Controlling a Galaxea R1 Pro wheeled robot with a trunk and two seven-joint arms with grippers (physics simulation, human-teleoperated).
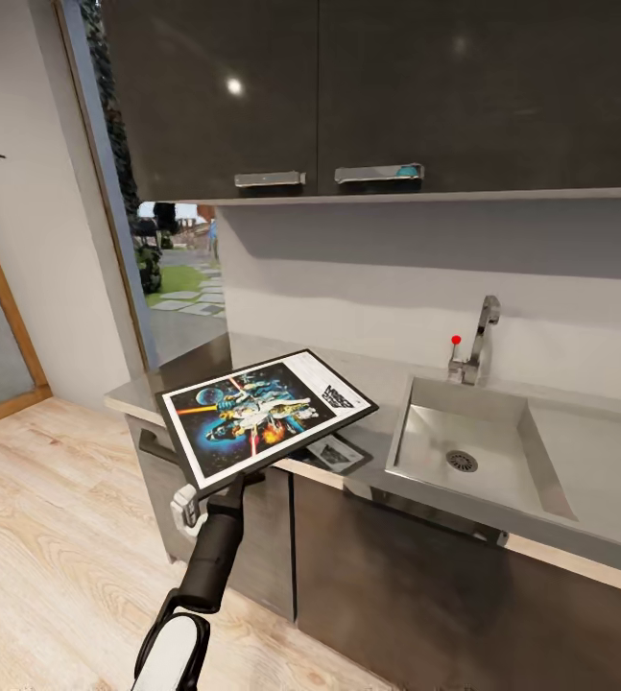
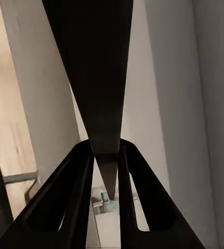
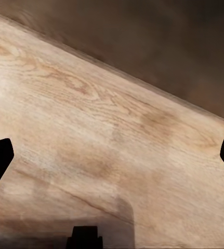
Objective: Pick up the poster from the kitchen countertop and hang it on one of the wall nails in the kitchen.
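The poster (image 1: 267, 408), black-framed with a white border and dark blue artwork, hangs tilted just above the front left part of the kitchen countertop (image 1: 579, 451). My left gripper (image 1: 236, 483) is shut on the poster's near edge. In the left wrist view the poster (image 2: 91, 62) appears edge-on as a dark wedge pinched between the fingers (image 2: 75, 197) of that gripper (image 2: 107, 155). A tiny dark wall nail (image 1: 1, 155) sticks from the pale wall at the far left. My right gripper (image 3: 112, 158) stands open over the wooden floor (image 3: 91, 104), holding nothing.
The sink (image 1: 464, 451) and chrome tap (image 1: 478, 341) sit right of the poster. Dark upper cabinets (image 1: 348, 86) hang above the counter. Dark lower cabinets (image 1: 396, 576) stand below. A glass door opening (image 1: 171, 278) lies left of the counter, with wooden floor (image 1: 51, 537) in front.
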